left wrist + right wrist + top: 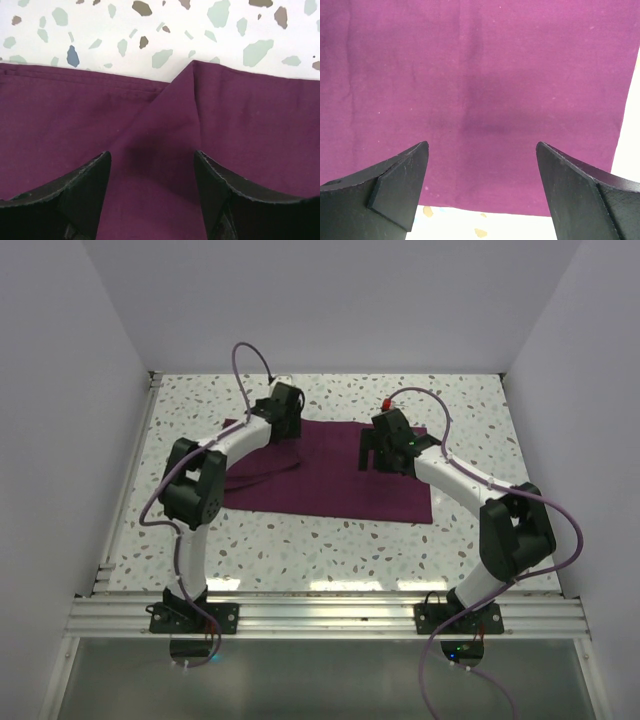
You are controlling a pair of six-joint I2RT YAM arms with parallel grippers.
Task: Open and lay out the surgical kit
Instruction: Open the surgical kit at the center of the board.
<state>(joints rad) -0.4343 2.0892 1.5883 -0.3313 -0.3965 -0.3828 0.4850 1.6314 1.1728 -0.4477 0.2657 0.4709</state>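
Left fingers [75,195] stand apart and empty above a folded flap [160,130] of the purple cloth wrap [330,480], which lies on the speckled counter [300,550]. Right fingers [395,190] gape wide over its plain middle. Soft, light, limp cloth: I judge the flap's corner the place to pinch.

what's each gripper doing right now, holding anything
Left gripper: open above the purple cloth, holding nothing.
Right gripper: open above the purple cloth, holding nothing.

No legible text, labels or numbers visible.
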